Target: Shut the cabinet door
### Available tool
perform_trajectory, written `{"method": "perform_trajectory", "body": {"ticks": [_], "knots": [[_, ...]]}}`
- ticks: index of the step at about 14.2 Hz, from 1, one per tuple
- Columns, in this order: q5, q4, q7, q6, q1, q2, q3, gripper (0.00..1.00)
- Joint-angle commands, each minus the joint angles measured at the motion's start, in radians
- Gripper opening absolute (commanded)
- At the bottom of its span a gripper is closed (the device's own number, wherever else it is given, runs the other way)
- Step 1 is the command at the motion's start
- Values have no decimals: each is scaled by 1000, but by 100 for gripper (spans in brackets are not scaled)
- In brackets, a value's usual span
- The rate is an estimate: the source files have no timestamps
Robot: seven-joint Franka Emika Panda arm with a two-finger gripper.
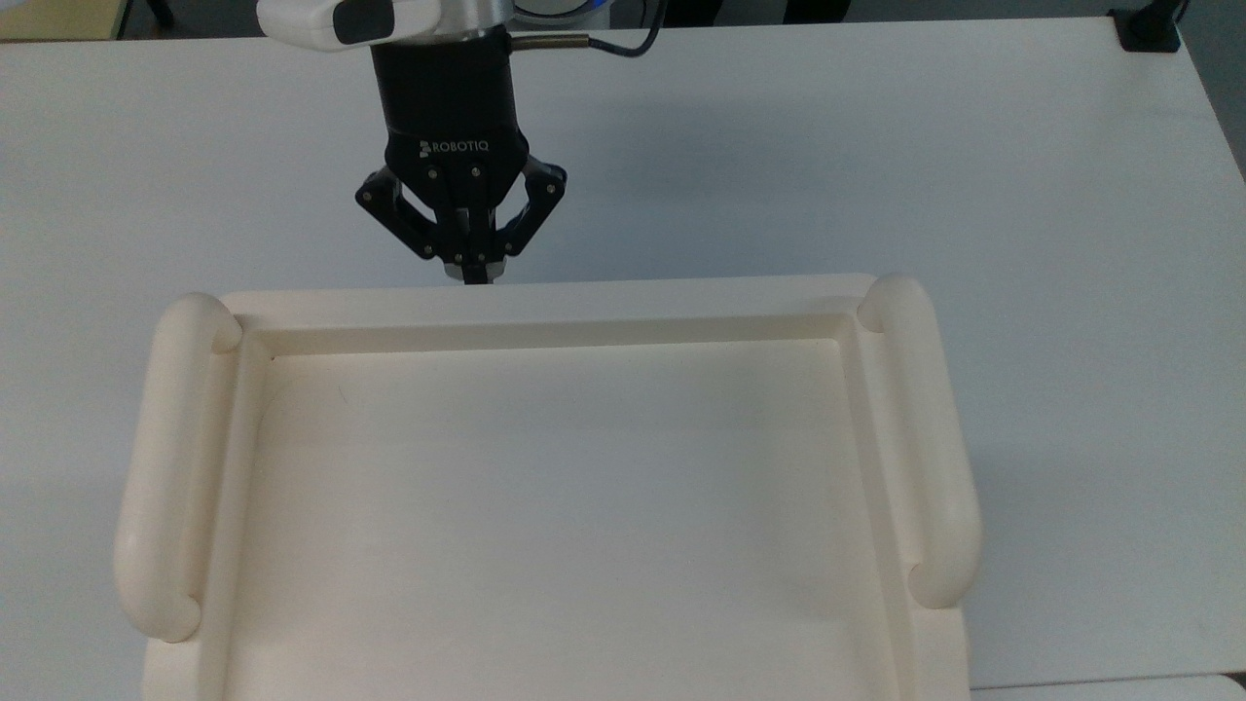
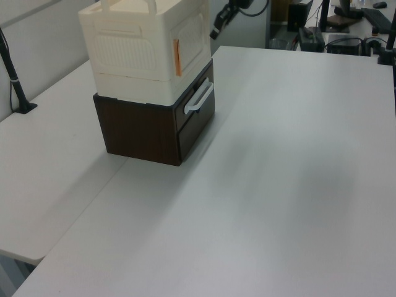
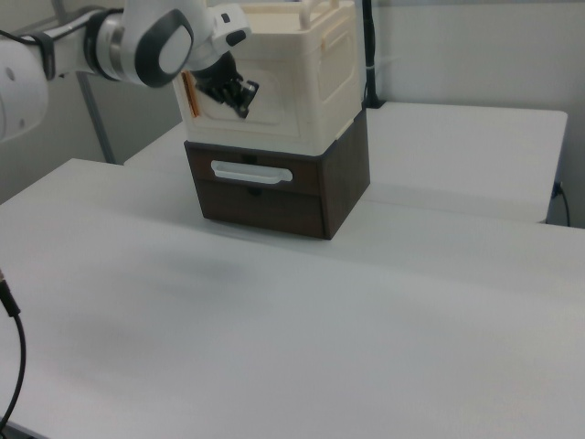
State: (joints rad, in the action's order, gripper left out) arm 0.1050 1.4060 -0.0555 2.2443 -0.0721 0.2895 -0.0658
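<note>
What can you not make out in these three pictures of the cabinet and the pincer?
- Top view: the cabinet door's face; the cabinet is seen from above, so its top rim hides the front.
- Right view: the part of the cabinet door behind the pincer and arm.
- Left view: the pincer is too small to judge its fingers; the picture's top edge cuts off the arm.
</note>
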Motion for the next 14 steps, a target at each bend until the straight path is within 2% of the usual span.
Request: {"method": "perform_trajectory", "body": {"ticks": [1, 5, 8, 11, 12, 14], "knots": [[-82, 77, -38, -279, -12, -130, -8, 0], [-191, 142, -37, -463, -43, -210, -2, 0], [-199, 166, -37, -560, -58, -251, 0, 0], [-196, 171, -32, -635, -29, -259, 24, 2], [-191, 172, -30, -659, -22, -262, 24, 8], [-196, 171, -30, -701, -21, -270, 24, 33]]}}
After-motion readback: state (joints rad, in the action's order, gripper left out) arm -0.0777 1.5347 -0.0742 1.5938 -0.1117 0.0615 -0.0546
